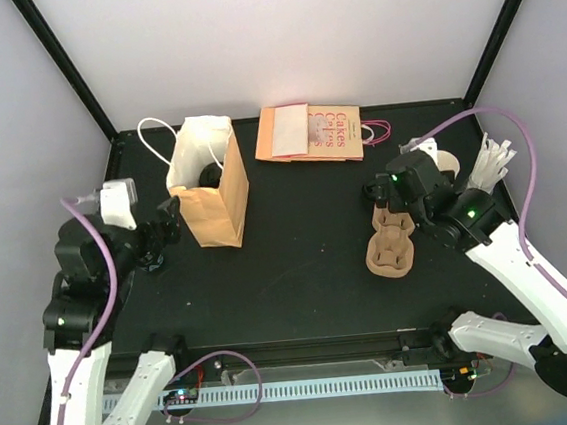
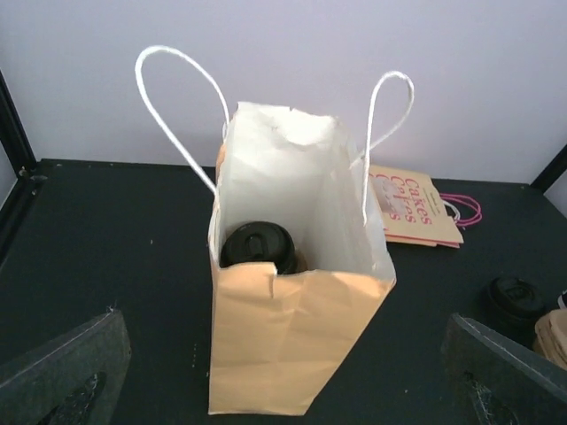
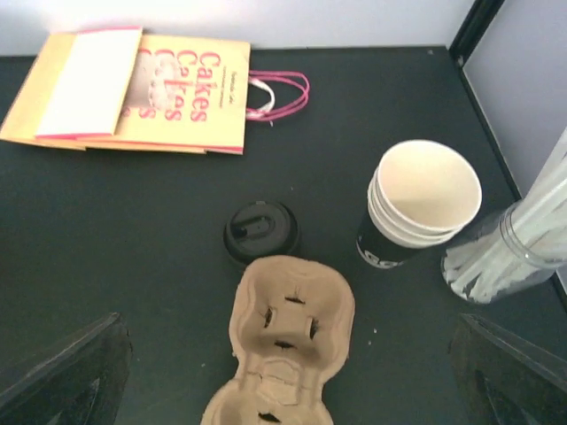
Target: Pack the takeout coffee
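Two pincers, both spread wide, nothing held. Left gripper hangs near left edge of table, just short of paper bag. Takeout coffee sits low inside bag, lid on, looks upright. Right gripper over pulp carrier toward right edge, loose cup lid just beside carrier. Flat printed bags at far edge. Risk: left arm clips bag top pulling away, tall light bag tips, coffee spills.
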You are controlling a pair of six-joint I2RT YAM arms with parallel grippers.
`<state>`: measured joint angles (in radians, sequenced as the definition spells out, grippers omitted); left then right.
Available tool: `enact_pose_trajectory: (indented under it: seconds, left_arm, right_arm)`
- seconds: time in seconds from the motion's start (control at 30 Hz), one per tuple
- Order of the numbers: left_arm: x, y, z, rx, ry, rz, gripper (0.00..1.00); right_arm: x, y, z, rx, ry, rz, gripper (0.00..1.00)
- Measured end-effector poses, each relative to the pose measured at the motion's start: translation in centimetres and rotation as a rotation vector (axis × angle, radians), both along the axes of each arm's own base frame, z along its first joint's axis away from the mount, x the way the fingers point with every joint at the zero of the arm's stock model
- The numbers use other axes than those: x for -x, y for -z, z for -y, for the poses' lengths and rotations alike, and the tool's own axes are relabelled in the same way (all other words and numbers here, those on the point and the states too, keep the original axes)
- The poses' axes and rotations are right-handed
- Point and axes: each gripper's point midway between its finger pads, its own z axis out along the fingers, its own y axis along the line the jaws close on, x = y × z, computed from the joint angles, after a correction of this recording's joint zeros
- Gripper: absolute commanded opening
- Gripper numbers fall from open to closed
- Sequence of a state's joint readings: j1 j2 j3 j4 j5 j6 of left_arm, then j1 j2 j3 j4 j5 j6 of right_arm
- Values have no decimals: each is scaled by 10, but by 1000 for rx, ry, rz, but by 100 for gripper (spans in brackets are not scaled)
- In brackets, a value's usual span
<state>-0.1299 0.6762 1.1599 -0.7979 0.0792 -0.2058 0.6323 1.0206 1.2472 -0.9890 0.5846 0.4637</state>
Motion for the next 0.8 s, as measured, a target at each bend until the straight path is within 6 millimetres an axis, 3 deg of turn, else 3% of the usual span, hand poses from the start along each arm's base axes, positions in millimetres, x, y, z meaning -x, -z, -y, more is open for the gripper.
enact_pose_trajectory:
  seconds: [0.13,0.27,0.4,0.5,0.67,0.73,0.8]
  left_arm:
    - [11,19,0,-7,13,16,99]
    - [15,45,3,-10,32,8,99]
    - [20,63,9,2,68,10,99]
    - [22,69,13,13,96,20,99]
    - [23,86,19,31,127,4,99]
    - [24,94,22,38,140,-12,99]
    - [23,99,24,43,148,-18,99]
  right_arm:
    - [2,23,2,12,19,-36,100]
    - [14,41,17,20,46,-54,97]
    - [8,29,42,6,151,-37,80]
    - [1,25,74,3,284,-49,71]
    - [6,19,133,-15,484,-64,52]
    - [6,13,144,-19,527,-56,43]
    - [-1,5,153,-29,567,-42,41]
